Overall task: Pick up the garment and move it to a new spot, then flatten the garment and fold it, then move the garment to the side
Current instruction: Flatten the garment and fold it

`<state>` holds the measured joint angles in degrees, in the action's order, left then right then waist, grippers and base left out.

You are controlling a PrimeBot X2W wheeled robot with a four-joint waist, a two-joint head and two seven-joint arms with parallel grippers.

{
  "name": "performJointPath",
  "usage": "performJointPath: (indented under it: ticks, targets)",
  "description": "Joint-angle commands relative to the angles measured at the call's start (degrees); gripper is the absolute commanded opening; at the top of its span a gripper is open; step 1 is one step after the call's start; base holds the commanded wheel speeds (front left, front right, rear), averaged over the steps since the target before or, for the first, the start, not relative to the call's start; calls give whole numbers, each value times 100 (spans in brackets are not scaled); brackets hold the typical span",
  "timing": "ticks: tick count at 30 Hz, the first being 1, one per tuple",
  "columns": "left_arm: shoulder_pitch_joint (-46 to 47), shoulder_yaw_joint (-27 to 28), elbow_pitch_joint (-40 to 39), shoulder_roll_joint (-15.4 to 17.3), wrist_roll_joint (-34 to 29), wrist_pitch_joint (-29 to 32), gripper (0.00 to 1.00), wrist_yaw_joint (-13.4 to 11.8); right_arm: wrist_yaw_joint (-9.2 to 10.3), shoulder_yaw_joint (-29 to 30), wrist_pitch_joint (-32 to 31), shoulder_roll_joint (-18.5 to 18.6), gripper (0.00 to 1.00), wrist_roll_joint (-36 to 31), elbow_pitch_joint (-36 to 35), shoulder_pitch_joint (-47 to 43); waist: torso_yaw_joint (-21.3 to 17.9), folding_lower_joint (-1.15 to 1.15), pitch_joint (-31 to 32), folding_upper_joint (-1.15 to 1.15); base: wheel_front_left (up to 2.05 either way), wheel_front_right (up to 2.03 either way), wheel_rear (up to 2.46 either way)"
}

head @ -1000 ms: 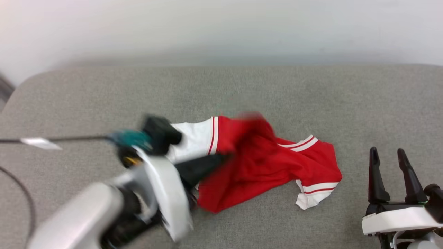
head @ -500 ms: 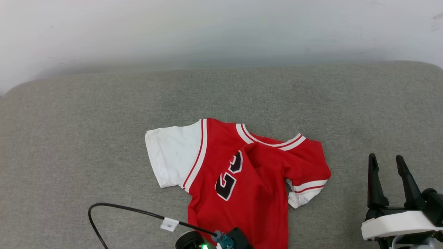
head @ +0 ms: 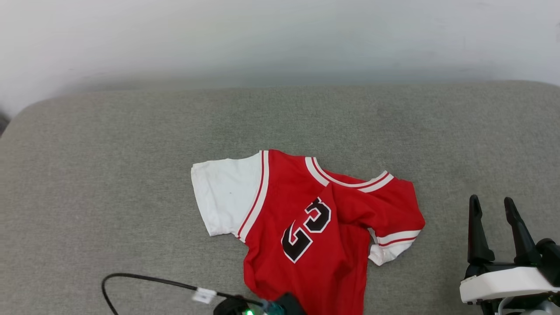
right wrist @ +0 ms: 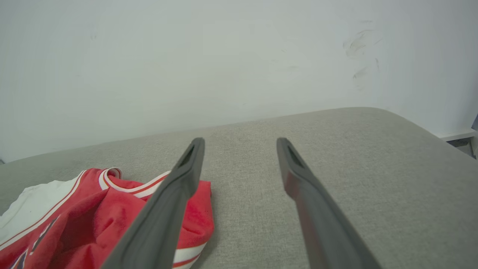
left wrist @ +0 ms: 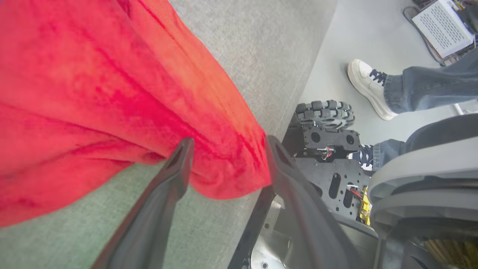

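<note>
The garment (head: 306,210), a red jersey with white sleeves and a black number, lies chest-up in the middle of the grey cushion, its right side bunched and its hem running toward the near edge. In the left wrist view my left gripper (left wrist: 228,141) is open at that edge, the garment's (left wrist: 93,93) red hem lying loose between its spread fingers. My right gripper (head: 491,200) stands open and empty to the garment's right, apart from it. The right wrist view shows the right gripper (right wrist: 239,140) above bare cushion, the garment (right wrist: 93,213) at lower left.
The grey cushion (head: 109,175) meets a white wall (head: 280,35) at the back. A black cable (head: 144,280) with a white tag loops near the front edge. Beyond that edge are my wheeled base (left wrist: 323,114) and a person's white shoe (left wrist: 368,87).
My left arm has pulled back to the cushion's near edge, dragging the hem so the garment spread out number-up. Its fingers have opened off the hem. The right gripper stayed put.
</note>
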<state>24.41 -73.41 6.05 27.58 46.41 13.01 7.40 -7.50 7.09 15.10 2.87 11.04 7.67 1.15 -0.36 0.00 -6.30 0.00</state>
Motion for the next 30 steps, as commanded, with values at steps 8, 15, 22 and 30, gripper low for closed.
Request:
performJointPath:
  ticks: [8,15,22,30]
  targets:
    - [100,1119,-55,398,472,-1424,100,-386,2,73,9,-1,100,-17,-52,-141,280,0,380,0,0,0,0]
    - [-259,1993,-183,815,413,-2545,100,-1192,2,-22,9,-2,100,-74,-236,-146,438,0,452,0,0,0,0]
    - [-843,3113,-407,651,59,-2827,100,-1699,2,-86,9,2,100,142,-517,-161,487,0,368,0,0,0,0]
    - [-2125,5396,-1015,-355,-1191,-2821,100,-1274,2,-132,9,1,100,146,-659,-194,433,0,296,0,0,0,0]
